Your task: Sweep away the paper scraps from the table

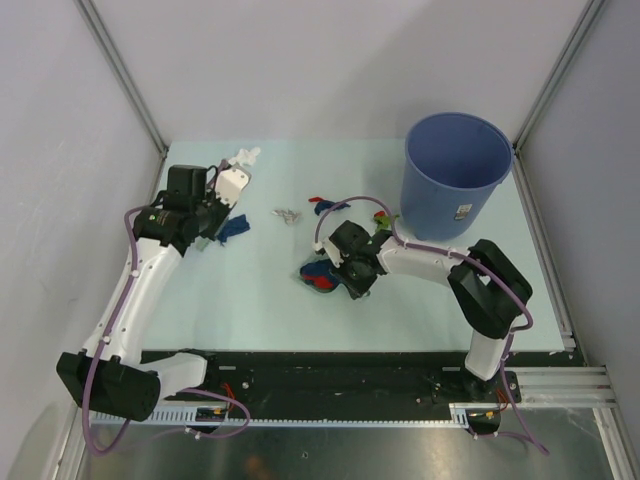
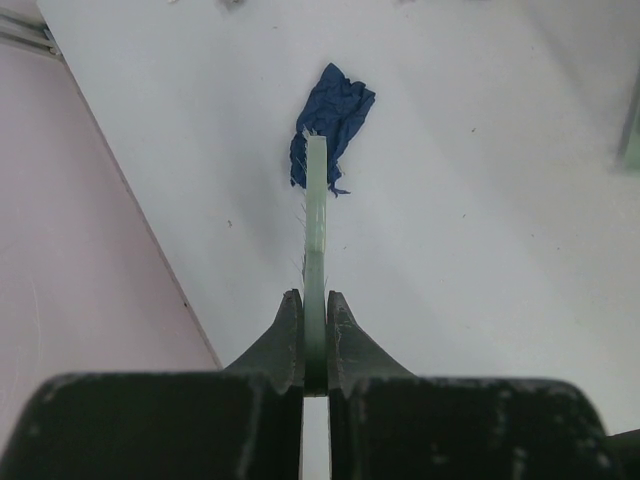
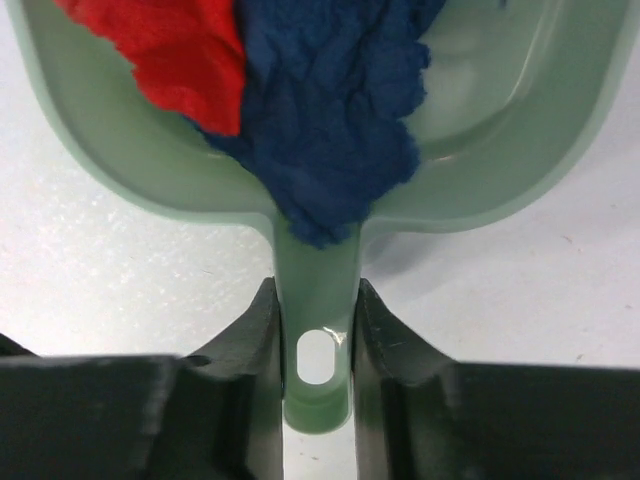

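My left gripper (image 1: 207, 232) (image 2: 316, 303) is shut on the thin sage-green brush (image 2: 316, 220), which reaches out to a dark blue scrap (image 2: 333, 118) (image 1: 236, 227) at its far end. My right gripper (image 1: 352, 272) (image 3: 316, 297) is shut on the handle of the sage-green dustpan (image 3: 500, 150) (image 1: 312, 268), which rests on the table (image 1: 250, 300). A red scrap (image 3: 170, 50) and a dark blue scrap (image 3: 330, 120) lie in the pan. A grey scrap (image 1: 288, 215), a red and blue scrap (image 1: 325, 205) and a green scrap (image 1: 384, 221) lie loose mid-table.
A tall blue bin (image 1: 455, 175) stands at the back right, behind the right arm. A white object (image 1: 236, 180) sits by the left wrist at the back left. Grey walls close in the left, back and right sides.
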